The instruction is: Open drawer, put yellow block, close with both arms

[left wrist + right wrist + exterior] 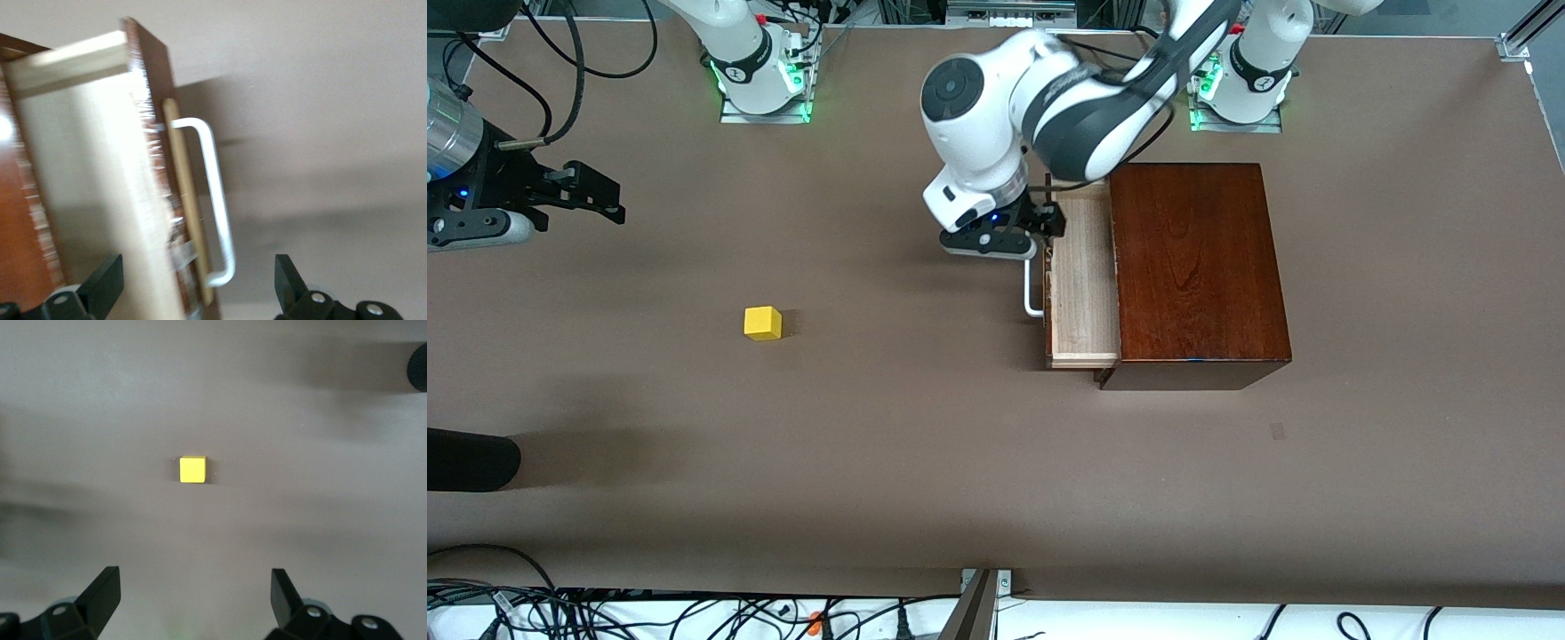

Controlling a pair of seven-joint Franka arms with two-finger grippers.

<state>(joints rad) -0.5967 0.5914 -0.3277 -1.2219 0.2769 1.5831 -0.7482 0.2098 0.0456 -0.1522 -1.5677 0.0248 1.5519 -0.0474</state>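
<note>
while the drawer stands partly pulled out of its box, this is how things lie:
drawer: (1083, 284) pale wooden tray sticking out of the dark wooden box (1196, 271) toward the right arm's end of the table; nothing lies in the part i can see.
handle: (1032, 289) white bar on the drawer front, also seen close in my left wrist view (217, 207).
yellow block: (762, 323) alone on the brown table (925, 462), well apart from the drawer, toward the right arm's end.
my left gripper: (1042, 233) up in the air above the handle's end that is farther from the front camera; fingers (100, 283) spread wide, gripping nothing.
my right gripper: (591, 197) up over bare table near the right arm's end; fingers (103, 593) wide apart and empty, with the block (192, 469) on the table below.
</note>
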